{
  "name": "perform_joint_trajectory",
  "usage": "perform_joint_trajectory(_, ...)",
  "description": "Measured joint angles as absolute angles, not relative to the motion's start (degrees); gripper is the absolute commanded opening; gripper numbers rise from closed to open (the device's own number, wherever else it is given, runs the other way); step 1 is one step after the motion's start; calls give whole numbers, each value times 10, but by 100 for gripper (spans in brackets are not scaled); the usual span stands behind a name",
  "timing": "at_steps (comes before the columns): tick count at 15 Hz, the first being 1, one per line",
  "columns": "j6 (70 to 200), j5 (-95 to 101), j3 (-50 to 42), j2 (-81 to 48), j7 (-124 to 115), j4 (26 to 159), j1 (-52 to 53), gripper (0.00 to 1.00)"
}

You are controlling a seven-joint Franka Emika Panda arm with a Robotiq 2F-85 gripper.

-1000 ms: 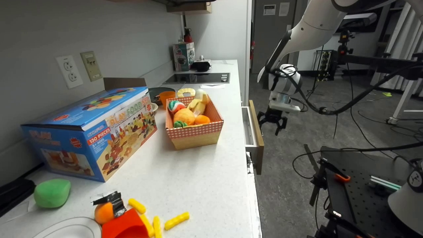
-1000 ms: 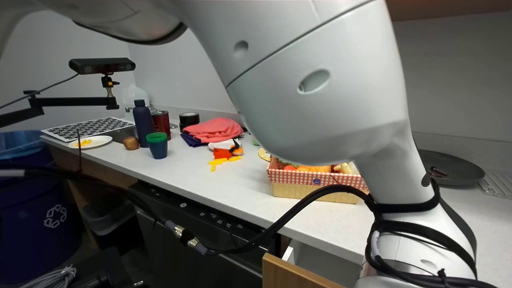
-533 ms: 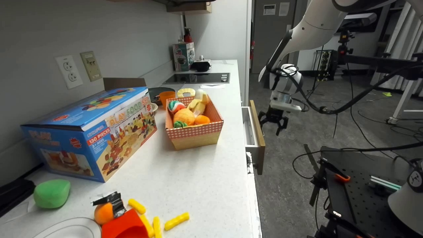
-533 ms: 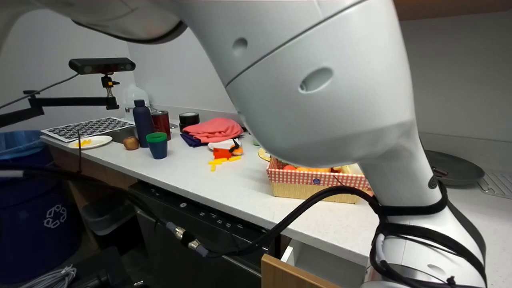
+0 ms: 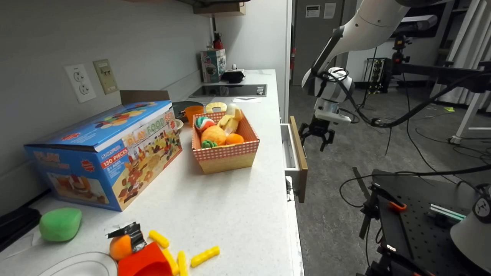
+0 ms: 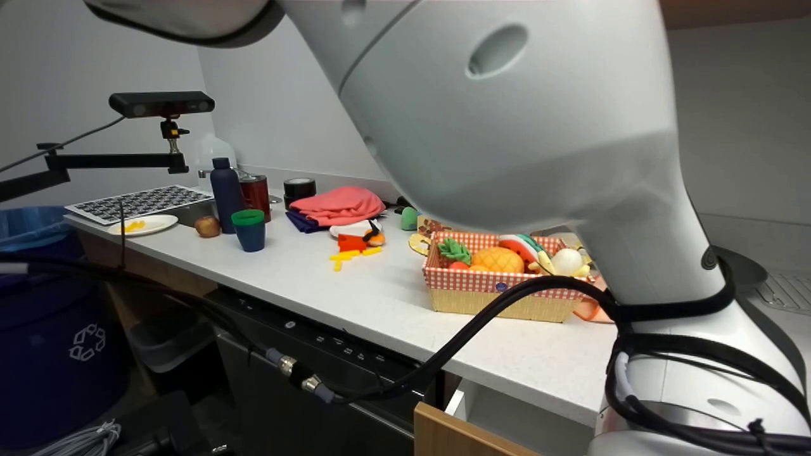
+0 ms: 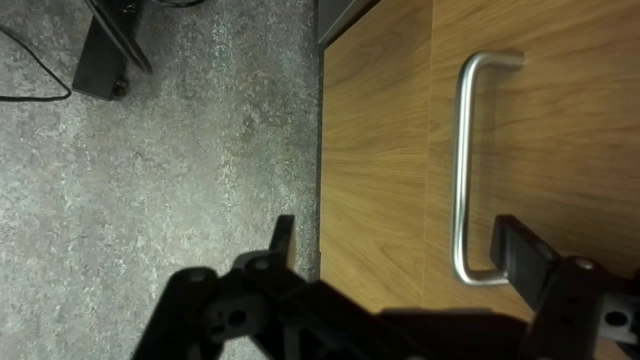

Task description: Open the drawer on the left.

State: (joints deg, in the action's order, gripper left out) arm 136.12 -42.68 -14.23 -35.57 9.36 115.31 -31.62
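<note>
The drawer (image 5: 301, 165) stands partly pulled out from under the counter, its pale interior showing. Its tan wood front also shows in an exterior view (image 6: 466, 437) and fills the right of the wrist view (image 7: 565, 150). A silver bar handle (image 7: 463, 160) is fixed to the front. My gripper (image 5: 313, 145) is just outside the drawer front. In the wrist view the gripper (image 7: 392, 240) is open, with nothing between its pads but the handle's lower part. The right finger covers the handle's lower end; I cannot tell whether it touches. In the exterior view at the drawer's far side, the arm hides the gripper.
The counter (image 5: 245, 207) holds a checkered basket (image 5: 226, 163) of toy food, a play-food box (image 5: 134, 161) and yellow pieces (image 5: 205, 256). A black cart (image 5: 422, 214) stands on the floor. A cable (image 6: 469, 345) hangs from the arm before a dark appliance (image 6: 317, 380).
The drawer front came out slightly between one second and half a second ago, then held still. My arm and gripper have since risen a little, and the arm uncovers more of the basket.
</note>
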Motion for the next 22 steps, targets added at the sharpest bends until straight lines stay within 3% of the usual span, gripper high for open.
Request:
perform_joint_trajectory(5, 1422, -428, -139, -345, 113, 1180, -315, 100)
perform_joint_trajectory(12, 1560, -425, -130, -253, 226, 1320, -313, 100)
perform_joint_trajectory(17, 1635, -325, -139, -216, 249, 1399, -289, 100)
perform_joint_trajectory(22, 1646, -318, -145, -216, 253, 1408, -280, 100)
